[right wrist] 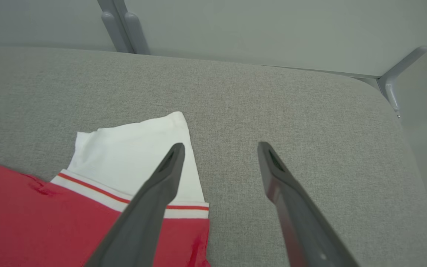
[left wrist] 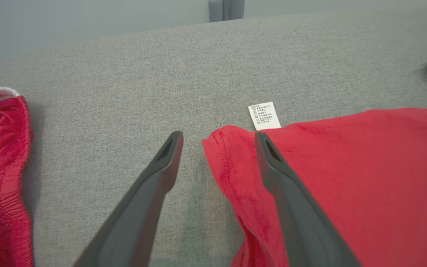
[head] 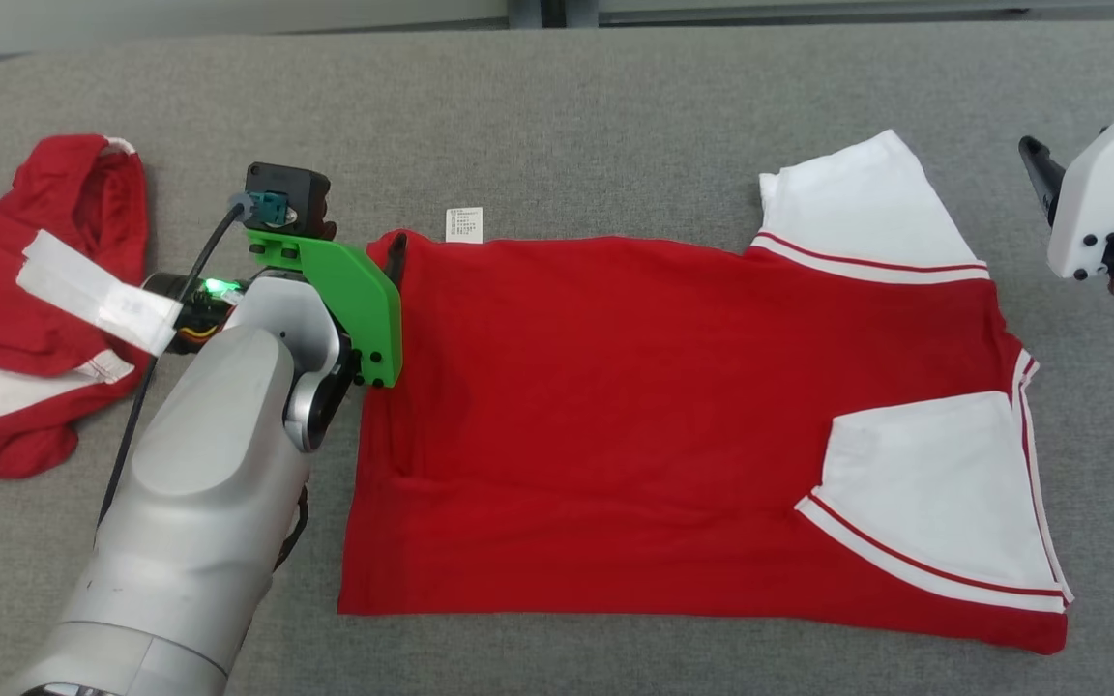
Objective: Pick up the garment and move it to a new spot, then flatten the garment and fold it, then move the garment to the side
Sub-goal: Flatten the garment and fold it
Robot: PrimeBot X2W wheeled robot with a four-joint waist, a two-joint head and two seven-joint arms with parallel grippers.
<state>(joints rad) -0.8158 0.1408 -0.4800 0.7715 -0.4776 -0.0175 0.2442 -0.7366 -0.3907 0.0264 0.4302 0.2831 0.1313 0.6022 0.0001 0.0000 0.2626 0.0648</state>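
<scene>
- Head view: the garment (head: pixel 615 416) lies spread flat across the middle of the grey table (head: pixel 567 116), with one white sleeve folded in over its red body. The left gripper (head: pixel 393 259) sits at the far hem corner. Its forearm reaches up from the lower left, wrist bent toward the cloth. The right gripper (head: pixel 1045 174) hangs off the garment's sleeve end, clear of it. A second red garment (head: pixel 25 309) lies heaped well to the left.
- Left wrist view: the fingers stand wide apart and hold nothing, straddling the hem corner beside the care label (left wrist: pixel 264 116). For a clean fold, I judge they should pinch just that corner, every layer, low to the table.
- Right wrist view: the jaws are wide and empty, angled down beside the far white sleeve (right wrist: pixel 132 155). This gripper likely needs the matching corner, so both ends lift together.
</scene>
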